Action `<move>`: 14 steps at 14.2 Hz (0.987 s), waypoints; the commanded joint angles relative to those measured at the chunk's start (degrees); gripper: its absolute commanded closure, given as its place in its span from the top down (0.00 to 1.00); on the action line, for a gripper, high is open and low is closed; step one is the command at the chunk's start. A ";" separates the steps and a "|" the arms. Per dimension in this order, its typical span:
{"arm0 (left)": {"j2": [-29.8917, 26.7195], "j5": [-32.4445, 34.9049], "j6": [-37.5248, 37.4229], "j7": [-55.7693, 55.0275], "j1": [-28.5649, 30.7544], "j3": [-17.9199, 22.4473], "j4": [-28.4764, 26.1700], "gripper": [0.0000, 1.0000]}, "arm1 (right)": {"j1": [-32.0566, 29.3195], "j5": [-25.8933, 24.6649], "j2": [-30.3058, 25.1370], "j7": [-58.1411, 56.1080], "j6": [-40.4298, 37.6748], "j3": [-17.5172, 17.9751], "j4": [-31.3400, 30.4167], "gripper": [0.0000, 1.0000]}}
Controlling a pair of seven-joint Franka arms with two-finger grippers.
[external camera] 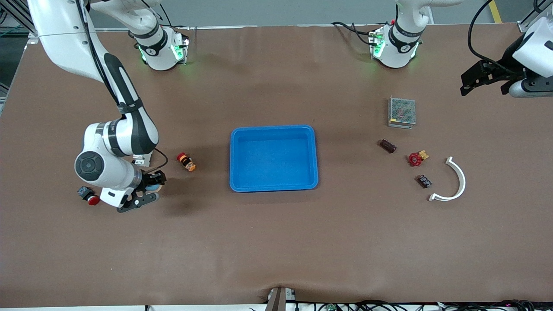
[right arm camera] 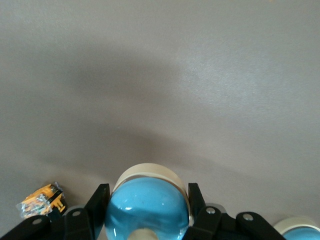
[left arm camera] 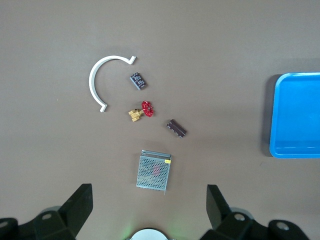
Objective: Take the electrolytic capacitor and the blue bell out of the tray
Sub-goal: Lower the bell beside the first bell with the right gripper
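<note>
right gripper (external camera: pixel 144 194) low over surface (external camera: pixel 276 242), jaws clamped on blue bell (right arm camera: pixel 147 210). left gripper (external camera: pixel 486 82) waiting high, jaws apart, over grid box (left arm camera: pixel 154 171).

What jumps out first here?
The bright blue rectangular plastic tray at mid-table, with nothing in it. Then the right hand, low toward the right arm's end of the table, shut on a light-blue domed bell. The left hand waits open, high over the left arm's end, above a white curved plastic piece and a red-handled brass valve.
</note>
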 commanded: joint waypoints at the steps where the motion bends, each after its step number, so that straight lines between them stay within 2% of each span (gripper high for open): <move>1: -0.45 0.04 -0.82 0.47 0.00 0.07 -0.03 1.00 | -0.76 -0.82 0.33 -0.46 4.05 0.75 -2.34 0.51; 5: -0.45 1.98 -0.82 0.30 -0.09 -0.63 -0.12 1.00 | -0.76 -0.65 2.17 -0.46 6.78 0.84 -2.70 0.51; 14: -0.18 1.89 -0.73 0.21 0.00 -0.63 -0.03 1.00 | -0.50 -0.12 4.64 -0.46 9.60 0.92 -2.70 0.51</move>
